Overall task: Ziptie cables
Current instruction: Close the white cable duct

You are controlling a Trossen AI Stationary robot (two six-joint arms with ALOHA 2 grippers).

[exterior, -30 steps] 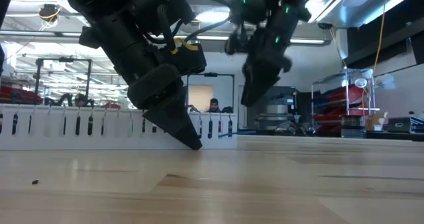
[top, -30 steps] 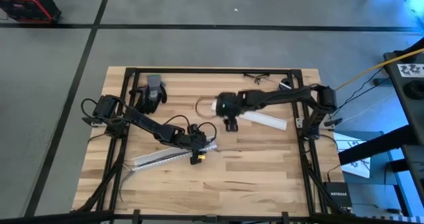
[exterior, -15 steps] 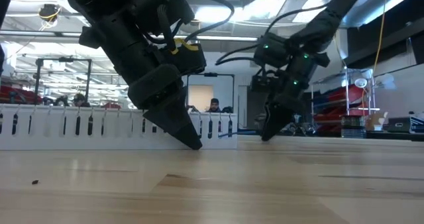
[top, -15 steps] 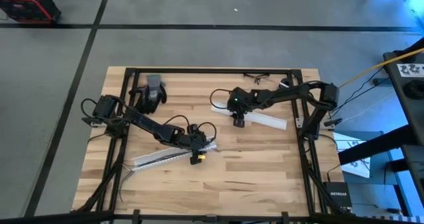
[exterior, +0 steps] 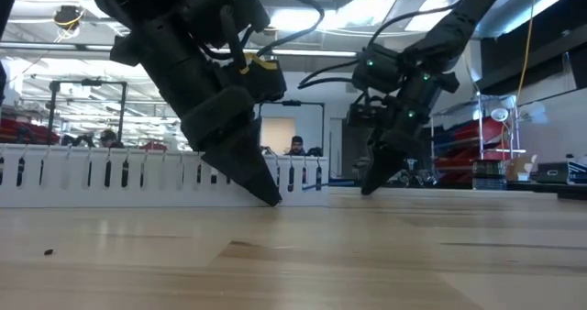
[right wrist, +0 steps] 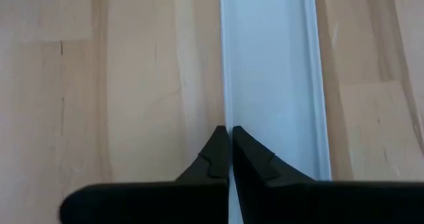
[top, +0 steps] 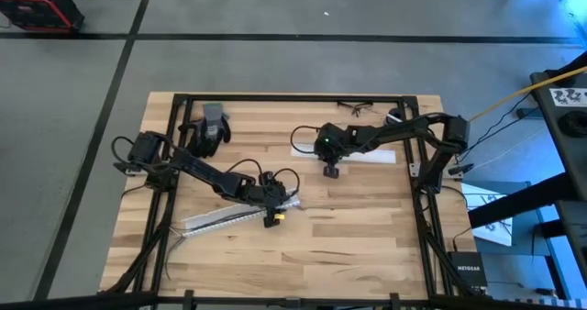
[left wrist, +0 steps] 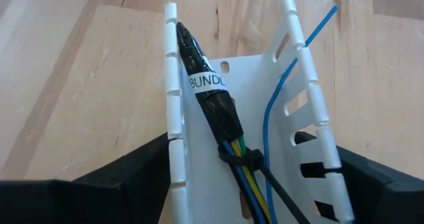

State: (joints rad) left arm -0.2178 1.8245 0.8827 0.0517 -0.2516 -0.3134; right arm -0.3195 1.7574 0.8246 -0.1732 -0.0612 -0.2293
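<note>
On my left wrist feed, the left gripper (left wrist: 255, 184) has its fingers (left wrist: 126, 174) spread wide, one on each outer side of the long white slotted plastic channel (left wrist: 173, 111). I cannot tell whether they press on its walls or merely stand beside them. Between the fingers, inside the channel, lie the cables (left wrist: 207, 95): a bunch wrapped in dark sleeving with a white label band, running out ahead of the fingertips towards the channel's end. Close to the fingers, green, yellow and blue wires emerge from the sleeve, and a black ziptie (left wrist: 242, 159) crosses them there. A thin loose blue wire (left wrist: 275, 98) curves along the slotted wall by the other finger.

On the overhead feed that gripper (top: 272, 211) sits at the channel's end on the pale wooden bench (top: 367, 246).

The right gripper (right wrist: 229, 141) has its fingers (right wrist: 255, 161) clenched, tips touching. They point down at the edge of a flat white plastic cover strip (right wrist: 268, 65), which stretches away ahead of the tips. From above, this gripper (top: 331, 170) is well apart from the left one, and the low feed shows its tips (exterior: 370, 183) down at the bench surface.
</note>
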